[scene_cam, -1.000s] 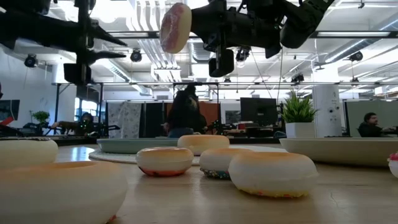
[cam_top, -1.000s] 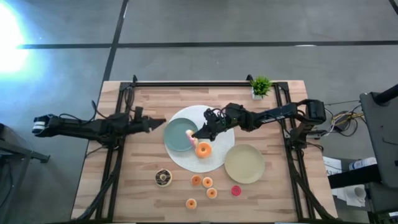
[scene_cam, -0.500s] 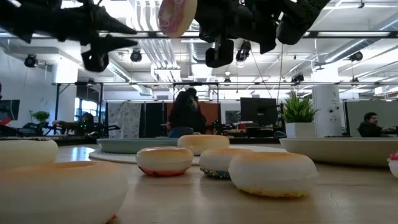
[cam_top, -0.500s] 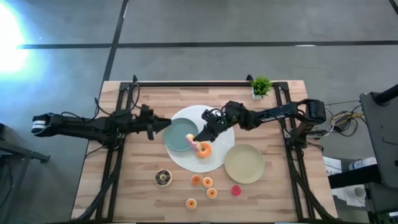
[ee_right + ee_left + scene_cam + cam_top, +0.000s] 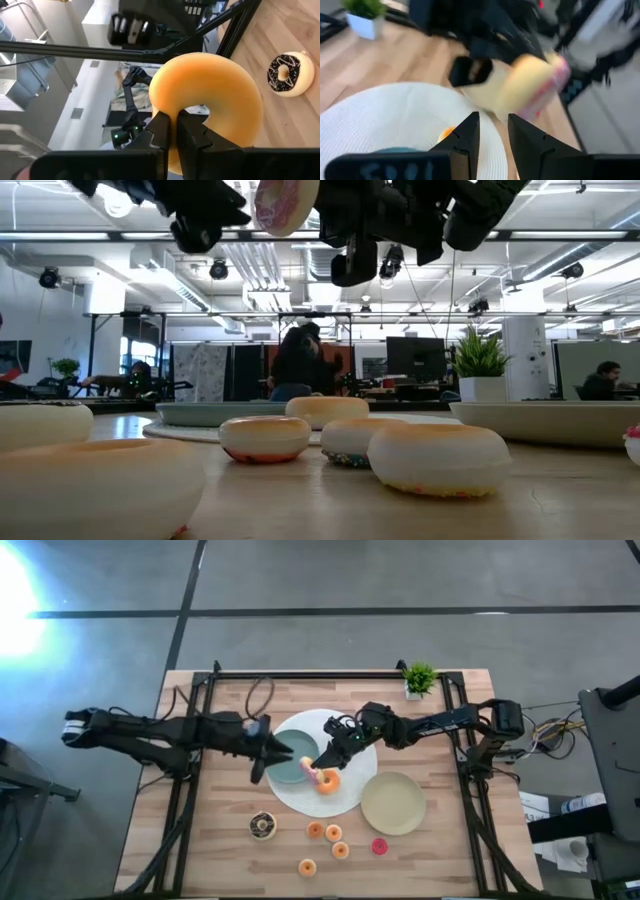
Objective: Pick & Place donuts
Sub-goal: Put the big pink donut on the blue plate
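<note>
The right hand (image 5: 318, 767) is clamped on a pink-glazed donut (image 5: 309, 764), its fingers pinched through the ring's hole and over 1 side, holding it in the air over the teal plate (image 5: 285, 756) and the big white round mat (image 5: 352, 795) beneath it. The left hand (image 5: 262, 762) hovers just beside that donut over the teal plate's edge, fingers a little apart with nothing between them; in its own wrist view the donut (image 5: 532, 82) sits ahead of the fingertips, blurred, so I cannot tell whether this is a handover or just an approach. To do this step well, the right hand should come down slowly until the donut sits flat on the plate before letting go, since a ring held on edge will likely roll if dropped; the left hand should keep clear of that path, or, if it is to take the donut, grip the free side of the ring before the right one lets go. Counting from above: 8 donuts in all, being 1 in the grip, 1 orange donut (image 5: 328, 783) on the mat, 1 chocolate donut (image 5: 263, 825), 4 small orange ones and 1 red donut (image 5: 380, 846) on the bench (image 5: 220, 840). There are 2 plates, the teal and a beige plate (image 5: 393, 803), plus 1 potted plant (image 5: 419, 679).
</note>
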Motion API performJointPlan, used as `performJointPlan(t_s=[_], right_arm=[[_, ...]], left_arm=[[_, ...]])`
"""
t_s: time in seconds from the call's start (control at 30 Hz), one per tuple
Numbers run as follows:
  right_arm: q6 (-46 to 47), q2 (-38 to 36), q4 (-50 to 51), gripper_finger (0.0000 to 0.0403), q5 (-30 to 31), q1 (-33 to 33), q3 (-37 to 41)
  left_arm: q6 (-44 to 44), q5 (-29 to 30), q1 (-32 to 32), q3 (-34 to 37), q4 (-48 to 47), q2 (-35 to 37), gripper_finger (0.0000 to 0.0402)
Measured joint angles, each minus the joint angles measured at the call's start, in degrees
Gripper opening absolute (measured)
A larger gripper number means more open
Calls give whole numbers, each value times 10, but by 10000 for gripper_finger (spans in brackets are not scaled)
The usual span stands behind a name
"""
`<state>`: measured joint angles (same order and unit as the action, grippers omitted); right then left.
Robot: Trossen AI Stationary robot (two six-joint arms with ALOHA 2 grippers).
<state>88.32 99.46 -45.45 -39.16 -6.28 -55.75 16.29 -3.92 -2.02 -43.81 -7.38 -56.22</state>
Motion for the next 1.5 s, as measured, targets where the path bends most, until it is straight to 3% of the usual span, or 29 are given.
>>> performJointPlan(t_s=[0.1, 0.23, 0.47, 0.63, 0.9, 1.03, 1.27, 1.5], right_arm=[[2, 0, 0, 13, -1, 0, 0], [9, 0, 1, 13, -4, 0, 0], [8, 0, 2, 13, -4, 0, 0], [4, 0, 2, 13, -11, 0, 0], [-65, -1, 20, 13, -53, 0, 1], [-100, -1, 26, 13, -59, 0, 1], [-158, -1, 50, 13, -84, 2, -8], [-225, -1, 129, 13, -107, 7, -24]], left_arm=[[-61, 9, -30, -41, -68, -10, 76], [-124, 78, -65, -69, -113, -19, 82], [-193, 174, -83, -90, -117, -54, 162], [-237, 124, -86, -96, -120, -77, 197], [-224, 86, -85, -96, -96, -79, 200], [-218, 40, -84, -96, -48, -92, 200], [-217, 35, -81, -96, -37, -127, 200], [-202, 49, -57, -108, -30, -118, 200]])
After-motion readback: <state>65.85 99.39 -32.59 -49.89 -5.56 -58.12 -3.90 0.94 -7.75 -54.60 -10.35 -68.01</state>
